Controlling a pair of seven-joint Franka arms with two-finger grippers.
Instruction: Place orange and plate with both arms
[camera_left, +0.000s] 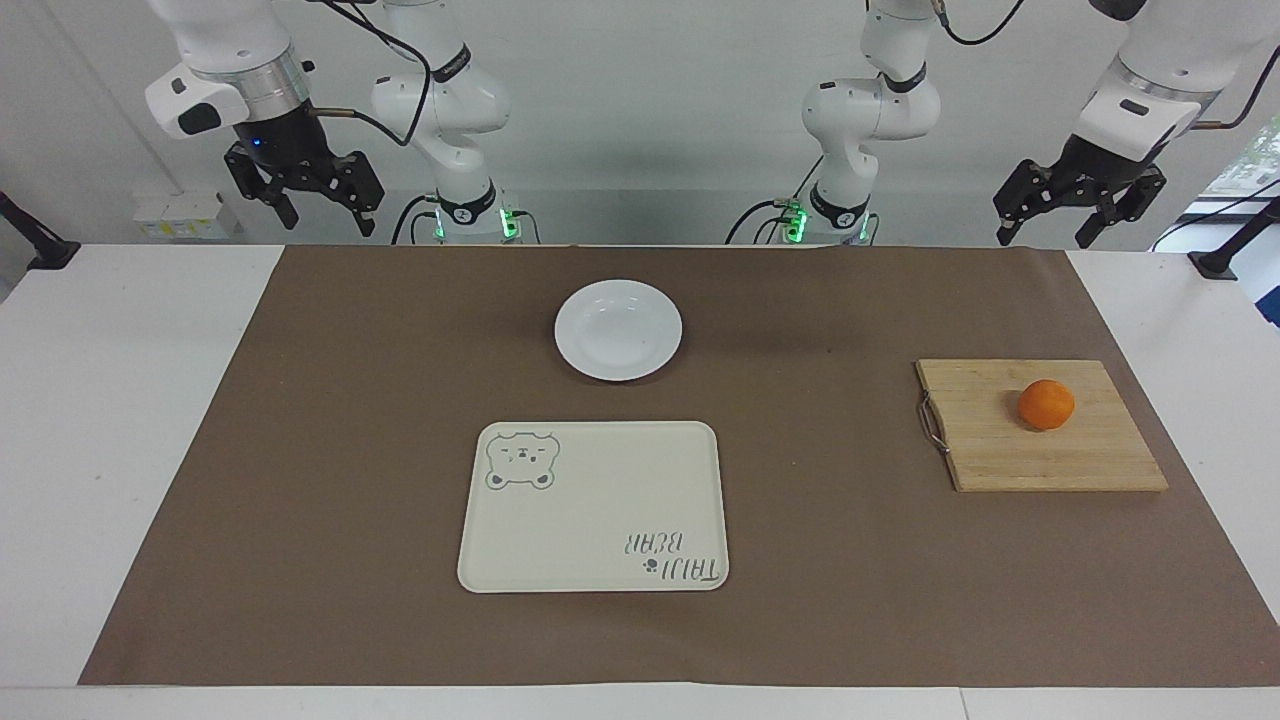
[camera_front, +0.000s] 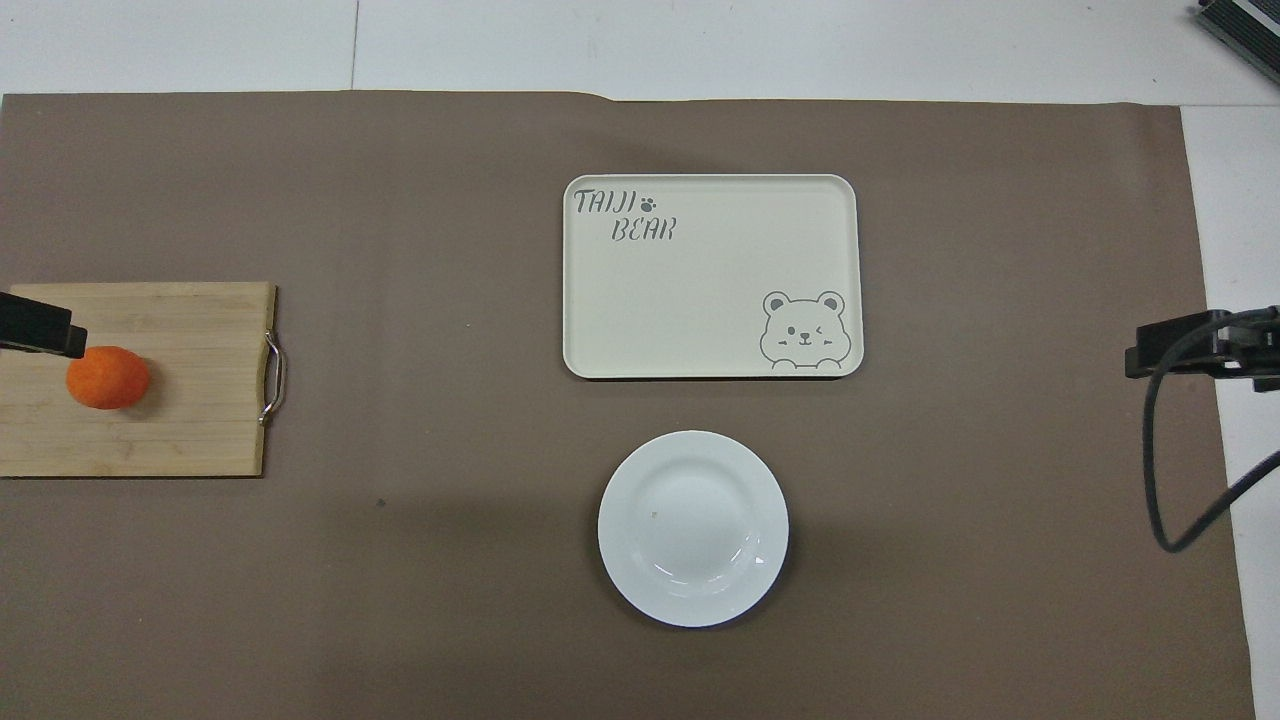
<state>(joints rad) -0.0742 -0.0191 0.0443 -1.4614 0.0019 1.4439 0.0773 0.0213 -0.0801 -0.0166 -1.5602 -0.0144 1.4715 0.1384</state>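
The orange (camera_left: 1046, 404) lies on a wooden cutting board (camera_left: 1040, 425) toward the left arm's end of the table; it also shows in the overhead view (camera_front: 108, 377). The white plate (camera_left: 618, 329) sits on the brown mat near the robots, at mid-table, and shows in the overhead view (camera_front: 693, 528) too. My left gripper (camera_left: 1043, 240) hangs open and empty, high over the table edge nearest the robots, at the left arm's end. My right gripper (camera_left: 328, 225) hangs open and empty, high over that same edge at the right arm's end. Both arms wait.
A cream rectangular tray (camera_left: 593, 506) with a bear drawing lies farther from the robots than the plate. A brown mat (camera_left: 350, 420) covers most of the white table. The board has a metal handle (camera_left: 931, 423) on the side toward the plate.
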